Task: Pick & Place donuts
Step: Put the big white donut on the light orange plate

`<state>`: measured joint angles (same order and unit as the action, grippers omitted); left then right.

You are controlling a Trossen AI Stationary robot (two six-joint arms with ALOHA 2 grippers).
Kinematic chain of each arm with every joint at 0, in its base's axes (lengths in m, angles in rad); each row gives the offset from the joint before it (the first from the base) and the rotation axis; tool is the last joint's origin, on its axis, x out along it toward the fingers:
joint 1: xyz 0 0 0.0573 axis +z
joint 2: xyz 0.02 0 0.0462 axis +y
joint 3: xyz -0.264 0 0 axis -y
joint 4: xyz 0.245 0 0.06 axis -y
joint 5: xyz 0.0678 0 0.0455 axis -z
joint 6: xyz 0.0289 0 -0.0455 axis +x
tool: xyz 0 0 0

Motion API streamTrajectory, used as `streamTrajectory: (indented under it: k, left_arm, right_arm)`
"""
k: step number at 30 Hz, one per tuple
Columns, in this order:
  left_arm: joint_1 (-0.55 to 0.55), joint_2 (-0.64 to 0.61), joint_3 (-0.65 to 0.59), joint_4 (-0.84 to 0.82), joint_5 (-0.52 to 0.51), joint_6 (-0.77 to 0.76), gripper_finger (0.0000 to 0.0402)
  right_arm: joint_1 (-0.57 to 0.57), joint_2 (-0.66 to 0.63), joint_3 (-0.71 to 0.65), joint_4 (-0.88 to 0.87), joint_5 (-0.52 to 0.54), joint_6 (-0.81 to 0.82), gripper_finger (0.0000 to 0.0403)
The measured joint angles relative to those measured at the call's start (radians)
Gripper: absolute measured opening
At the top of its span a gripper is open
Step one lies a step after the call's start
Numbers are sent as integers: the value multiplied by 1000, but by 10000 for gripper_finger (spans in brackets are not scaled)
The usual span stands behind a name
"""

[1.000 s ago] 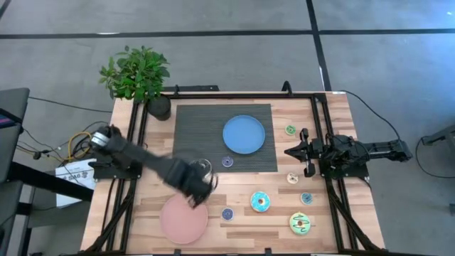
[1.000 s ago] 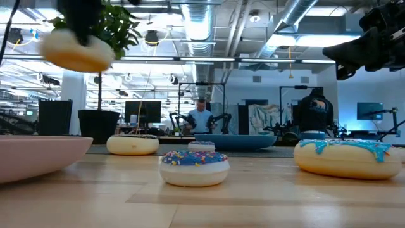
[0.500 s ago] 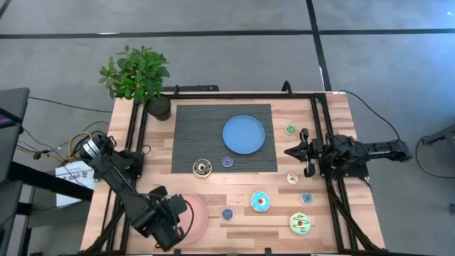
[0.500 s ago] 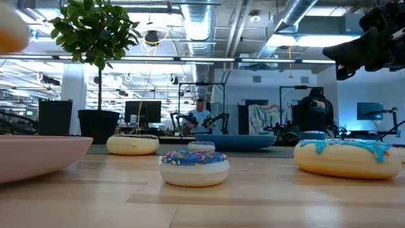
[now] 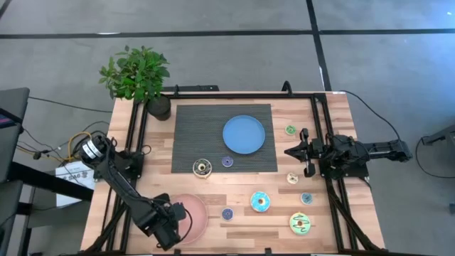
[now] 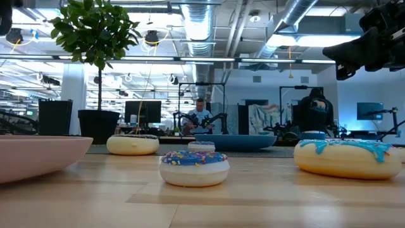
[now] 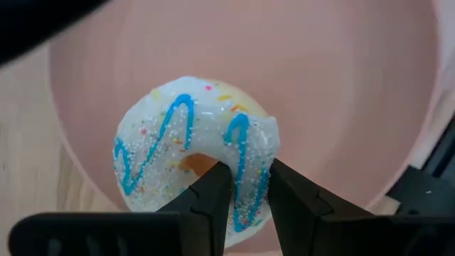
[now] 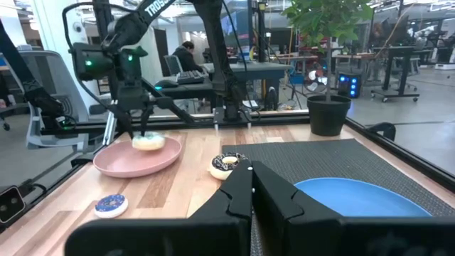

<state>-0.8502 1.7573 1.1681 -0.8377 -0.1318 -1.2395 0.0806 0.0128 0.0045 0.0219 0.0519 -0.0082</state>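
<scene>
My left gripper (image 5: 170, 222) is shut on a large white donut (image 7: 192, 149) with blue squiggles, low over the left part of the pink plate (image 5: 193, 217), which lies near the table's front edge. The right wrist view shows that donut (image 8: 148, 142) at the level of the plate's rim (image 8: 135, 160); I cannot tell whether it touches the plate. A dark brown donut (image 5: 202, 167) lies flat on the grey mat. Blue-iced (image 5: 260, 202) and green-iced (image 5: 301, 223) large donuts lie flat on the wood. My right gripper (image 5: 307, 158) waits shut at the right side. My left gripper holds the white donut by its ring wall (image 7: 249, 188), with one finger (image 7: 213, 195) in the hole and the other (image 7: 295, 203) outside. The fingers come from above, pointing down. The donut sits level, icing up, under the fingers and over the pink plate.
A blue plate (image 5: 244, 134) sits on the mat. Small donuts lie scattered about: purple (image 5: 227, 161), green (image 5: 290, 130), cream (image 5: 292, 178), teal (image 5: 306, 198), blue (image 5: 227, 213). A potted plant (image 5: 138, 75) stands at the far left corner.
My left gripper has carried the white donut from beside the mat's near edge toward the table's near and left edges, and down over the pink plate, rolling a little. Most of the travel came early. It has stayed shut on the donut.
</scene>
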Motion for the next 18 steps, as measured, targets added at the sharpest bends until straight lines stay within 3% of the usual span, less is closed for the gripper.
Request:
streamTrajectory:
  k: [8,15,18]
  left_arm:
    - [1,-1,-13,2,-5,0,91]
    - [1,-1,-13,-1,2,0,141]
    - [1,-3,-13,-1,64,18,162]
  right_arm:
    - [0,0,0,0,0,0,0]
    - [0,0,0,0,0,0,0]
    - [0,0,0,0,0,0,0]
